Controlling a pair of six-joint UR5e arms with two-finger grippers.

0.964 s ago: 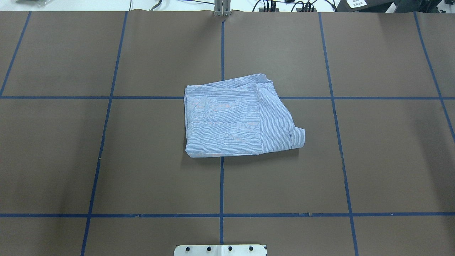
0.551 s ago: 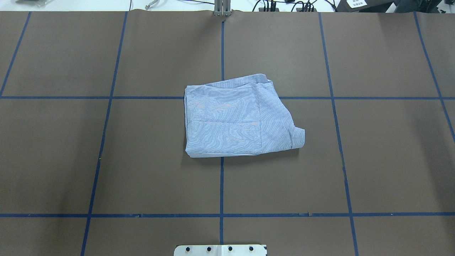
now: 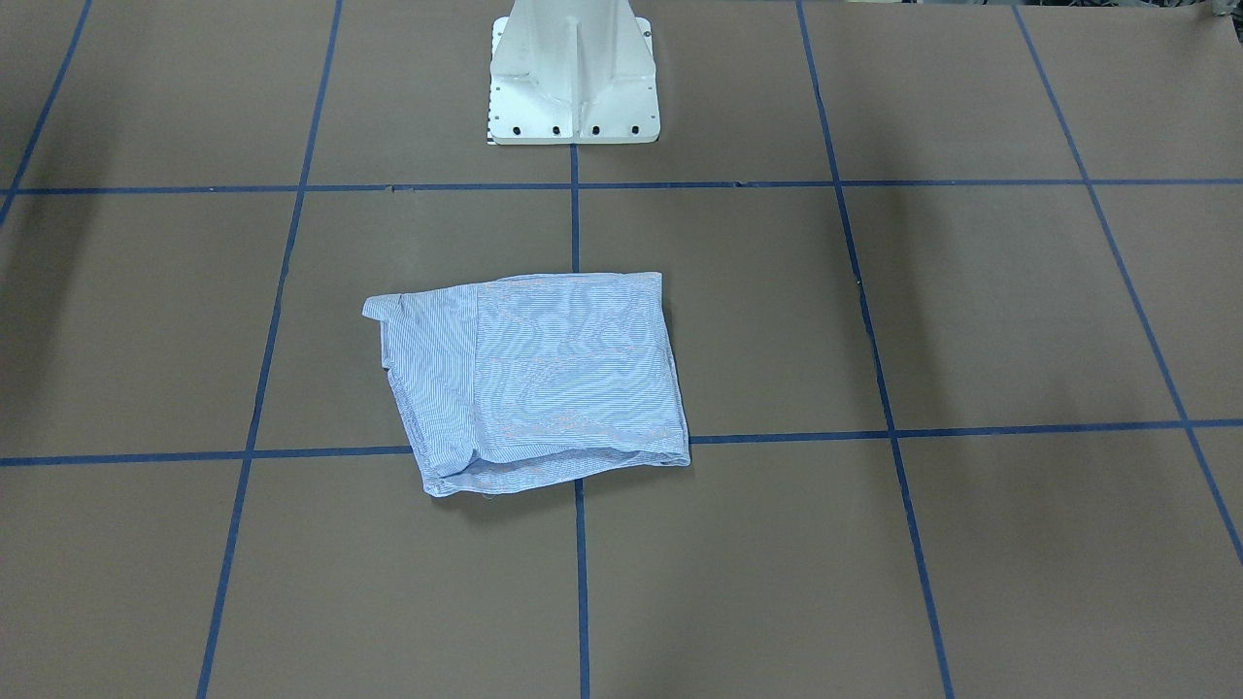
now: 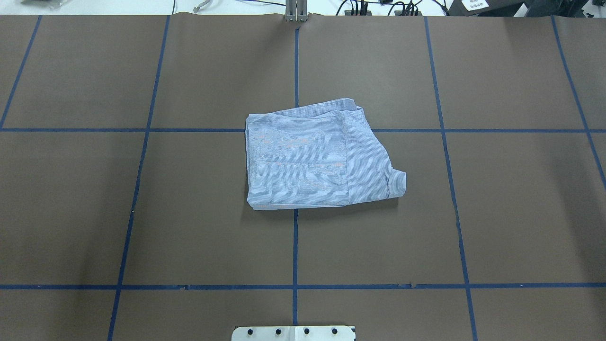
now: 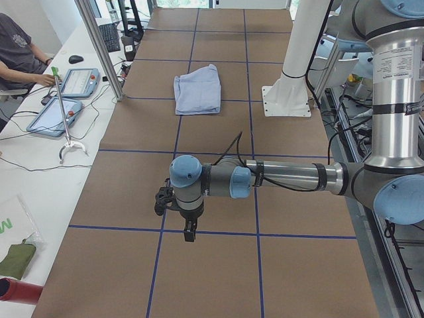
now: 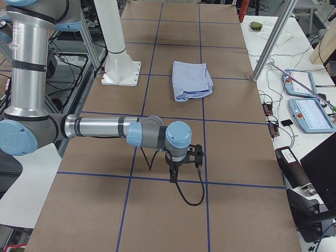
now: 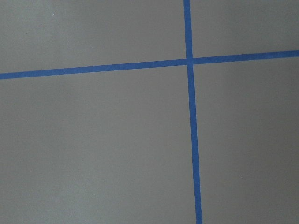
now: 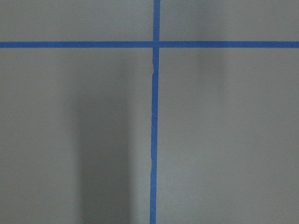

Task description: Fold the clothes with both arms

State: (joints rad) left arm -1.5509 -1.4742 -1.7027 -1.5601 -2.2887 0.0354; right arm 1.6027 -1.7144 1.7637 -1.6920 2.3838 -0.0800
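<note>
The light-blue and white striped shirt (image 4: 317, 156) lies folded into a compact, roughly square bundle at the middle of the brown table; it also shows in the front-facing view (image 3: 534, 379) and both side views (image 5: 197, 91) (image 6: 191, 80). Both arms are drawn back to the table's ends, far from the shirt. My left gripper (image 5: 189, 233) shows only in the exterior left view and my right gripper (image 6: 173, 176) only in the exterior right view; both point down over bare table, and I cannot tell whether they are open or shut. The wrist views show only table and blue tape.
Blue tape lines (image 4: 295, 246) grid the brown table cover. The white pedestal base (image 3: 573, 73) stands at the robot's side of the table. An operator (image 5: 20, 56) sits at a side bench with tablets (image 5: 79, 81) and cables. An aluminium post (image 6: 270, 44) stands at the far edge.
</note>
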